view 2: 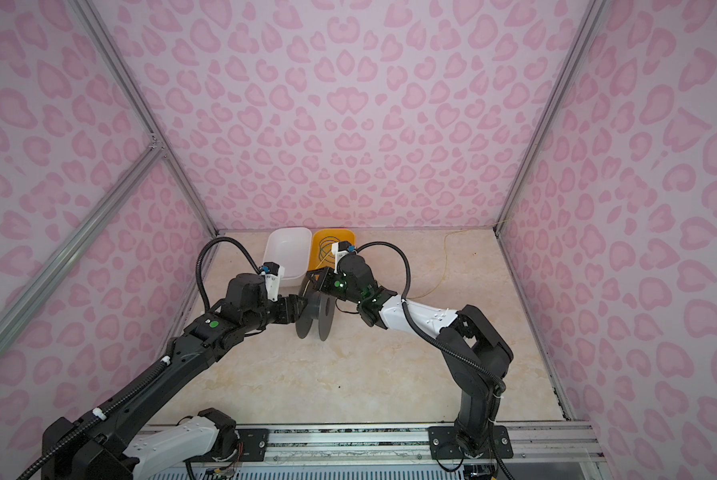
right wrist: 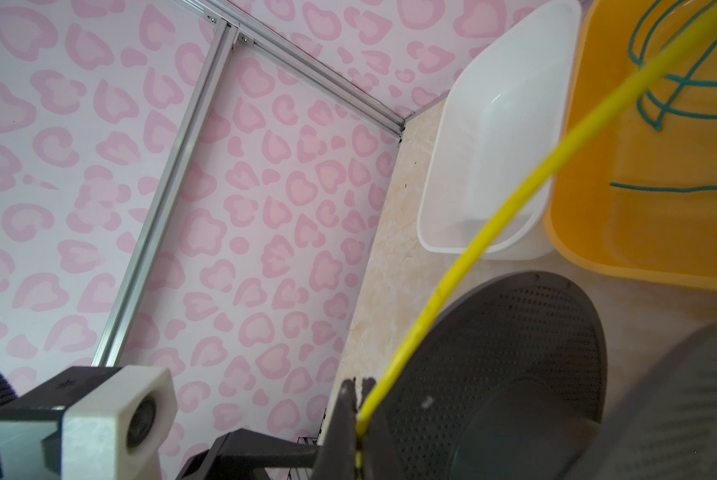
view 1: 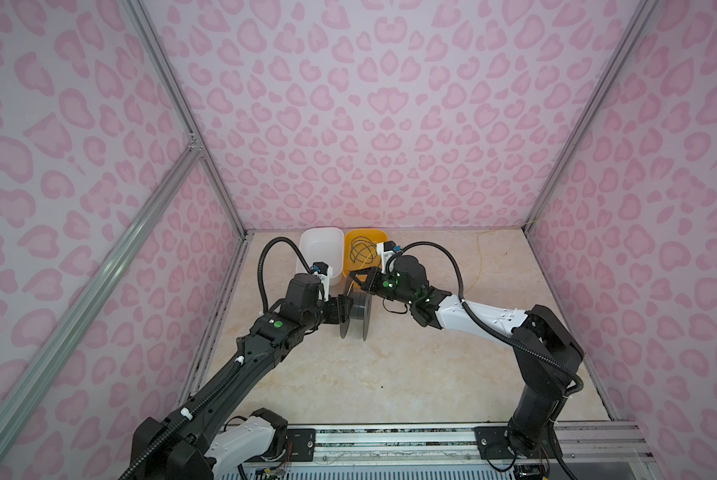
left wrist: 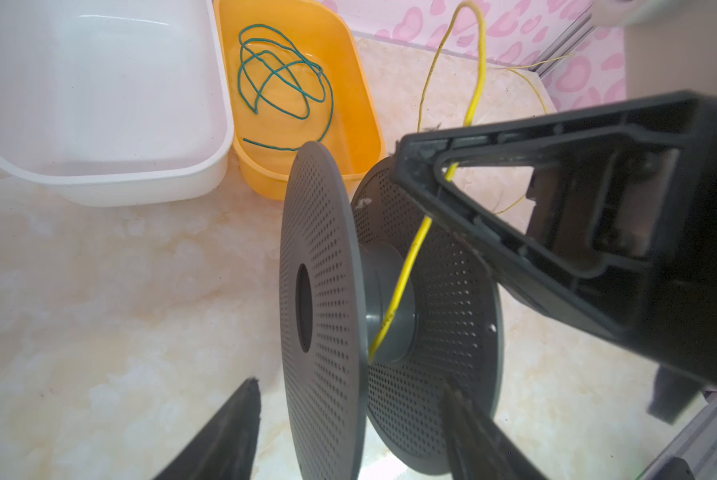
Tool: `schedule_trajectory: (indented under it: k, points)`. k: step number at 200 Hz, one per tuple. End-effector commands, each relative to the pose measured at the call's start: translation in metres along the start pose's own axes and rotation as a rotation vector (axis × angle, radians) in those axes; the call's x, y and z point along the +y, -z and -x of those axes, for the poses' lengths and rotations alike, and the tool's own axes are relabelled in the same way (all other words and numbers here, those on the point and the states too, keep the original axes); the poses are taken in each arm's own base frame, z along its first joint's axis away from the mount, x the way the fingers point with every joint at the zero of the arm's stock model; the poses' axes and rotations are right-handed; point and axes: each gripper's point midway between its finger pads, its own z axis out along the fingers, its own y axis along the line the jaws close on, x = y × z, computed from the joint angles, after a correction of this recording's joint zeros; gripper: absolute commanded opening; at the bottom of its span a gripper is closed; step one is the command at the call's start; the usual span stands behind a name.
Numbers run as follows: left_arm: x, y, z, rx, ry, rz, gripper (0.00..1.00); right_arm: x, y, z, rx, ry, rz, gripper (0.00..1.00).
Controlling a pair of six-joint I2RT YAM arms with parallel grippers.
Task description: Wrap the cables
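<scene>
Right pincer [right wrist: 359, 401]: pressed together on the yellow cable [right wrist: 469, 266], pinching it close above the grey spool [right wrist: 515, 353]. Below the pinch the cable ran down between the spool's two perforated flanges and lay against the hub [left wrist: 384, 274]. The other way it arced up past my pincer, then trailed over the desk [view 1: 390, 374] toward the far corner.

Left pincer [left wrist: 352, 384]: spread, with the spool's near flange standing between my two fingers. I could not tell whether either finger touched it.

The spool stood on edge on the desk, straight ahead of the left pincer. Beyond the spool from both pincers sat an orange tub [left wrist: 371, 112], which held the green cable [left wrist: 284, 70] in loose loops. A white tub [left wrist: 99, 187] sat just beside it.
</scene>
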Motion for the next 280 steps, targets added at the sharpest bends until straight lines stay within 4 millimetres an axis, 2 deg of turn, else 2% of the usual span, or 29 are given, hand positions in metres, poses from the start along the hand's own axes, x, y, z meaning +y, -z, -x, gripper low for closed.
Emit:
schedule_trajectory:
  k: [1, 65, 129, 208, 213, 235, 280]
  points:
    - [0.002, -0.003, 0.008, -0.038, -0.034, 0.023, 0.67, 0.003, -0.003, 0.001, -0.010, -0.003, 0.029, 0.00]
    - [-0.006, -0.014, 0.012, -0.056, -0.131, 0.071, 0.61, 0.003, -0.006, -0.003, -0.002, -0.038, 0.053, 0.00]
    - [0.003, -0.019, 0.011, -0.073, -0.158, 0.133, 0.46, 0.002, -0.007, -0.003, 0.002, -0.048, 0.061, 0.00]
    - [0.008, -0.028, 0.007, -0.064, -0.188, 0.187, 0.37, -0.004, -0.007, -0.006, 0.006, -0.065, 0.064, 0.00]
    - [0.009, -0.028, 0.006, -0.063, -0.190, 0.192, 0.32, -0.005, -0.008, -0.007, 0.006, -0.065, 0.063, 0.00]
    - [0.010, -0.028, 0.004, -0.060, -0.201, 0.205, 0.24, -0.007, -0.008, -0.008, 0.009, -0.070, 0.061, 0.00]
    - [0.013, -0.027, 0.000, -0.051, -0.221, 0.232, 0.15, -0.009, -0.009, -0.007, 0.008, -0.076, 0.064, 0.00]
